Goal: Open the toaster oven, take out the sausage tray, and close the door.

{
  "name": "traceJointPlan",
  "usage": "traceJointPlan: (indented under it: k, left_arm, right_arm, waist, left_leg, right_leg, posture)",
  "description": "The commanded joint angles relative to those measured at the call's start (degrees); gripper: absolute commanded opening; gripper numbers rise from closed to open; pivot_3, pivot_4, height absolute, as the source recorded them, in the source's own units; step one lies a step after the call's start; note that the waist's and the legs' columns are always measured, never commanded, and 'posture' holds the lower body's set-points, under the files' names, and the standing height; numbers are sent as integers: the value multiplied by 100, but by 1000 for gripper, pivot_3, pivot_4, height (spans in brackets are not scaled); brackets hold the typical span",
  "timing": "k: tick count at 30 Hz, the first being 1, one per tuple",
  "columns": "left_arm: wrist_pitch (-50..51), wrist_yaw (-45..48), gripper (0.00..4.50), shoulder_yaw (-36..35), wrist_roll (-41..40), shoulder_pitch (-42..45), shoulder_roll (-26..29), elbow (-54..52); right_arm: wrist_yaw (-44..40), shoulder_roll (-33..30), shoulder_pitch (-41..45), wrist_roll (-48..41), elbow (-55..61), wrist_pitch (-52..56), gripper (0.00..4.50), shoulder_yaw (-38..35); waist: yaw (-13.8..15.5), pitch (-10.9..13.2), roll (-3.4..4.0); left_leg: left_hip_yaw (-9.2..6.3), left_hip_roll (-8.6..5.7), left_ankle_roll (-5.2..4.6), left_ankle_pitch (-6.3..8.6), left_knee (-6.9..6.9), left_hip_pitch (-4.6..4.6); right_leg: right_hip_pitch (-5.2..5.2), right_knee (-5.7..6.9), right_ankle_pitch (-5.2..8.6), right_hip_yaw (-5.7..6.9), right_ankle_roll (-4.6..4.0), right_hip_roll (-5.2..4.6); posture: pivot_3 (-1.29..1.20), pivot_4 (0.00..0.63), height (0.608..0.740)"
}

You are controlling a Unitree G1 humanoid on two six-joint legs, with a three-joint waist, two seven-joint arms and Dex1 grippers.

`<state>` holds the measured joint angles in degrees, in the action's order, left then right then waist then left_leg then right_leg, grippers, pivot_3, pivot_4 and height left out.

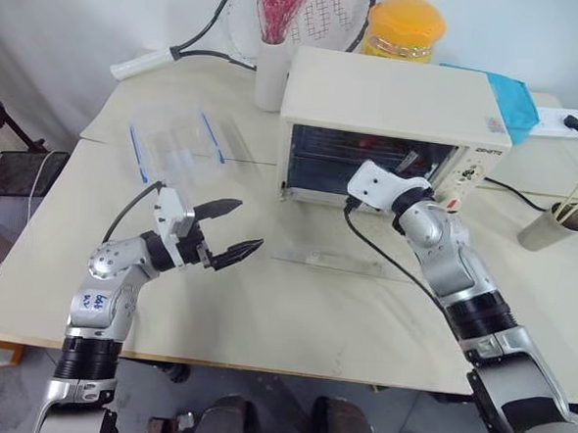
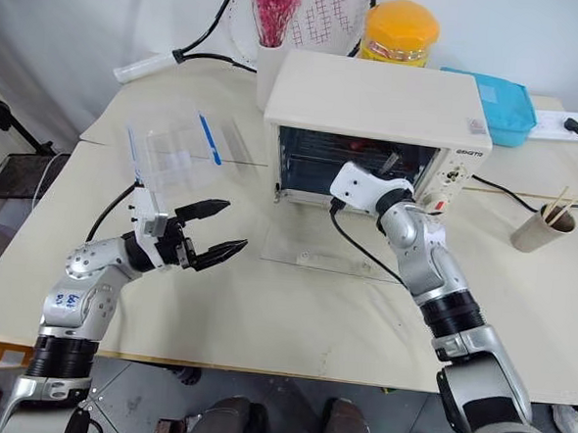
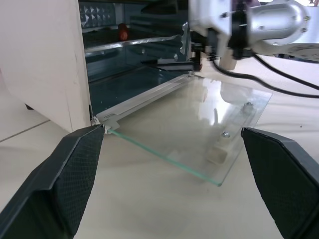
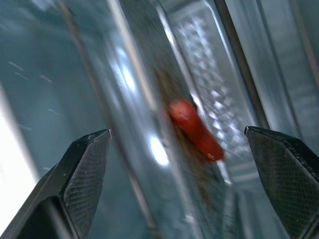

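The toaster oven [image 1: 394, 110] stands toward the back edge of the table [image 1: 263, 323], its door [image 3: 199, 137] dropped flat onto the tabletop in front of it, glass panel lying level. Inside, the sausage tray [image 4: 209, 94] sits on the rack with one red sausage [image 4: 195, 128] lying on its stained ribbed metal. The right gripper [image 4: 177, 149] is at the oven's mouth, pointing in at the tray, its two fingers spread wide apart with nothing between them. The left gripper [image 1: 227, 230] hangs over the table's left half, clear of the door's left end, fingers likewise spread and empty. A clear container [image 1: 176, 146] with blue clips lies near the table's back left corner.
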<state>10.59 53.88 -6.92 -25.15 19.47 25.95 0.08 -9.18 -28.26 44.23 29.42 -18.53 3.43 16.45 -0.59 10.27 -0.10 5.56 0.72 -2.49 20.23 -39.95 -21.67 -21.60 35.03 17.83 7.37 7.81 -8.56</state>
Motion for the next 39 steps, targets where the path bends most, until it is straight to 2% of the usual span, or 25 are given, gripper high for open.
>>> traceJointPlan:
  k: [1,2,6,12,19,24,30,36,39]
  left_arm:
    - [7,28,4500,-60,-174,-44,51,-259]
    - [0,38,4500,-56,-183,-48,49,-250]
    - [-46,39,4500,-55,-197,44,-3,-87]
    - [-321,179,4500,207,-2,931,-235,860]
    - [-736,226,4500,298,129,2636,-900,2649]
    - [-1165,183,4500,280,308,3302,-1113,3483]
    - [-1131,197,4500,183,267,3411,-1100,3556]
    - [-632,165,4500,14,43,3237,-947,3172]
    - [125,-40,4500,-66,-139,3105,-829,2820]
  right_arm:
    - [187,92,249,141,-338,-245,3893,37]
    - [212,111,287,180,-405,-277,3440,57]
    - [246,179,295,260,-393,-374,2125,81]
    - [353,178,263,434,-301,-451,138,53]
    - [365,147,332,541,-139,-622,35,-41]
    - [226,101,343,536,1,-690,35,-49]
    - [-197,-111,-126,505,910,-730,35,-97]
    - [-796,-312,-1413,592,2676,-273,35,-326]
    - [-968,-280,-2043,677,3465,-62,35,-415]
  waist:
    - [-30,0,1]
    - [-49,0,1]
    - [-117,1,2]
    - [-92,1,0]
    - [-103,2,-3]
    - [-113,2,-3]
    - [-103,3,-5]
    - [-99,3,-6]
    - [-91,4,-6]
  left_leg:
    - [0,0,1,0,1,0]
    - [0,0,1,-1,1,0]
    - [0,1,3,-2,7,0]
    - [-1,1,7,-4,6,0]
    - [-5,2,7,-5,4,-10]
    - [-4,0,7,-5,6,-39]
    - [-2,-1,2,-12,0,-83]
    - [-4,-2,2,-11,6,-84]
    - [-5,0,2,-12,-1,-83]
  right_leg:
    - [0,0,0,0,0,0]
    - [0,-1,0,1,0,0]
    - [-1,-1,0,1,0,1]
    - [0,-1,0,2,0,2]
    - [-3,-5,0,15,0,6]
    - [-34,-5,0,23,0,6]
    - [-83,13,0,22,0,4]
    - [-93,27,0,25,0,4]
    - [-92,34,0,23,0,4]
  posture:
    - [0,150,740]
    - [0,150,740]
    - [0,150,740]
    - [0,150,740]
    - [0,150,740]
    - [0,150,740]
    - [0,150,740]
    - [0,150,740]
    - [0,150,740]
